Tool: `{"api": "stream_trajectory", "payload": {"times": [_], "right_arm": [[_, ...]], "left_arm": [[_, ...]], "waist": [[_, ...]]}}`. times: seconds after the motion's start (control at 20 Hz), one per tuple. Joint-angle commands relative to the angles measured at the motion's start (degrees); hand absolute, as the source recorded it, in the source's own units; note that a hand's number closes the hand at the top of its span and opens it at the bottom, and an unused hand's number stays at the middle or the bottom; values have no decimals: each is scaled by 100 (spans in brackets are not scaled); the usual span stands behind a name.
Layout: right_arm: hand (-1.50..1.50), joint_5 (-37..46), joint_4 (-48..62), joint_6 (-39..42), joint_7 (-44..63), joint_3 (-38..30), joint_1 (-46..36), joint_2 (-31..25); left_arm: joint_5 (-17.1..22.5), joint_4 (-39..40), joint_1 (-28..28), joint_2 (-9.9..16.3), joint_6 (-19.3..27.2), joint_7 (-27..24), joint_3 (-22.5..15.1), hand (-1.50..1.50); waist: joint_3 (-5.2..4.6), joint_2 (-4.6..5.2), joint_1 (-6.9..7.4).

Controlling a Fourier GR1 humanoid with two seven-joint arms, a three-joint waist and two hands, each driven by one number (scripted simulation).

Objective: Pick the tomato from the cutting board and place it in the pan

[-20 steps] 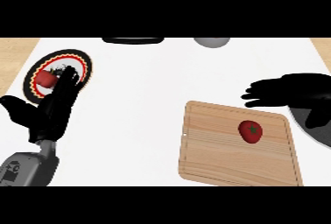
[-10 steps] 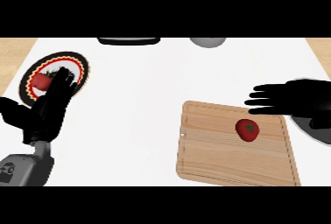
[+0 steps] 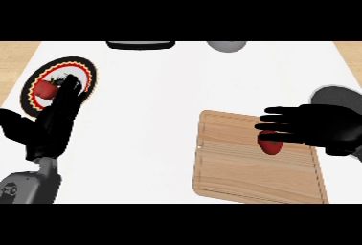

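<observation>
A red tomato lies on the right half of the wooden cutting board. My right hand hovers just above and to the right of it, open, its straight fingers pointing left and covering the tomato's top edge. Behind that hand a curved piece of the dark grey pan shows at the right edge; the rest is hidden. At the left my left hand rests open, fingers up.
A round patterned plate with a red item on it sits at the far left, partly behind my left hand. At the counter's back edge are a black object and a grey object.
My right hand has come down and left from beyond the board's far right corner until its fingers lie over the tomato's top. The left hand has stayed put.
</observation>
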Motion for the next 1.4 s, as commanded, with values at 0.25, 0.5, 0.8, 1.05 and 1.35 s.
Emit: {"api": "stream_trajectory", "payload": {"times": [0.25, 0.5, 0.8, 1.05, 1.35], "right_arm": [[-150, 944, 270, 133, 289, -381, 212, 739], [-150, 1349, 155, 493, 236, -581, 271, 1178], [-150, 2088, 1658, -369, -14, -417, 81, 1815], [-150, 2227, 1919, -270, -311, -792, -164, 2134], [-150, 2662, 1822, -98, -343, -883, 74, 2323]], "left_arm": [[-115, -352, -28, 53, -174, 391, 223, 0], [-268, -42, 101, -272, -322, 26, 226, 0], [-275, -155, 16, -213, -354, 233, 416, 0], [-314, 340, -55, -279, -660, -93, 570, 0], [-358, -342, 277, -420, -691, 252, 529, 0]], "waist": [[4, 7, 43], [2, 9, 23], [5, 23, 69], [3, 25, 49], [3, 11, 36]]}}
